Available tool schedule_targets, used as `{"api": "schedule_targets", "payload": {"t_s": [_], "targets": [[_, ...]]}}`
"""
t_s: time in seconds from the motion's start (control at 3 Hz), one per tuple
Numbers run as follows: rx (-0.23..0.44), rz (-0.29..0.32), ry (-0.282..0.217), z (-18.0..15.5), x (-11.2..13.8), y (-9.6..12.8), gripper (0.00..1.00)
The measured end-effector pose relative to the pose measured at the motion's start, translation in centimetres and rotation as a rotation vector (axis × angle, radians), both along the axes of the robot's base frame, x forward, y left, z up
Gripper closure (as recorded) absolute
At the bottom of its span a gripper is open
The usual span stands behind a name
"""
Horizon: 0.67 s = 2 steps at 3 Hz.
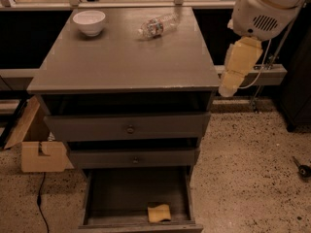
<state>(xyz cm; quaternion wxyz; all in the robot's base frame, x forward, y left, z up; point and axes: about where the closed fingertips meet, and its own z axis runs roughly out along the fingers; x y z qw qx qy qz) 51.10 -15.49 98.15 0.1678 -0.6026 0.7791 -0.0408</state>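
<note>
Currently the gripper (227,86) hangs just off the tabletop's (121,62) right edge, touching nothing; open or closed, I cannot tell. A bottle (156,26) lies untouched at the tabletop's far side. Below the tabletop, the bottom drawer (131,191) stands open, a sponge (159,212) inside.

We look down from above and in front, fairly near, onto the bench (121,57) and its drawers (127,128); the claw (227,88) hangs at our right.

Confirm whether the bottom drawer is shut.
No: the bottom drawer stands pulled out with a yellow sponge inside, while the gripper hangs right of the cabinet.
</note>
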Motion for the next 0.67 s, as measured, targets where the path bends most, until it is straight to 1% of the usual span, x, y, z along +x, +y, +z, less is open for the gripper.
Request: {"api": "schedule_targets", "payload": {"t_s": [0.33, 0.67], "targets": [[0.000, 0.000, 0.000, 0.0, 0.0, 0.0, 0.00], [0.000, 0.000, 0.000, 0.0, 4.4, 3.7, 0.00]]}}
